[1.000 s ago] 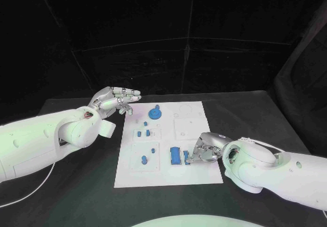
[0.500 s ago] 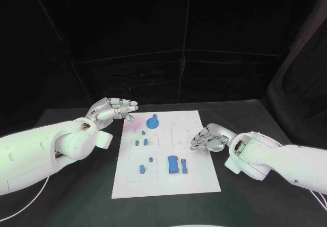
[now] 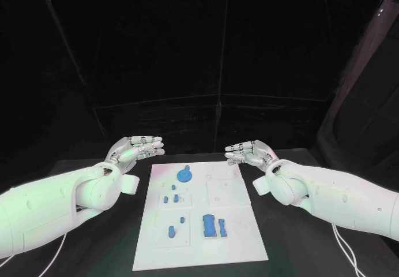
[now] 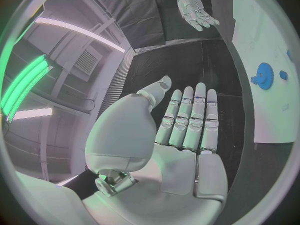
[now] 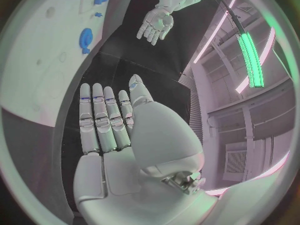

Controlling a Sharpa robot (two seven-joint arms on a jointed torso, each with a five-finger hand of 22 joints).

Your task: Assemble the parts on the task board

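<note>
The white task board (image 3: 237, 242) lies in the middle of the black table. On it stand a blue gear (image 3: 184, 173) at the far end, small blue pegs (image 3: 170, 199) at mid-left, a blue peg (image 3: 172, 232) at near left and a blue block (image 3: 213, 225) beside it. My left hand (image 3: 133, 150) is raised beyond the board's far left corner, fingers straight, holding nothing. My right hand (image 3: 249, 153) is raised beyond the far right corner, also flat and empty. The left hand (image 4: 181, 130) and the right hand (image 5: 109, 120) show flat palms; the gear (image 4: 264, 76) (image 5: 85, 37) lies between them.
Black table surface (image 3: 308, 231) surrounds the board on both sides. A black curtain (image 3: 216, 69) hangs behind the table.
My right hand has let go near the blue block, lifted away from the board and opened flat at the far right. The camera view has tilted upward. The left hand has straightened slightly.
</note>
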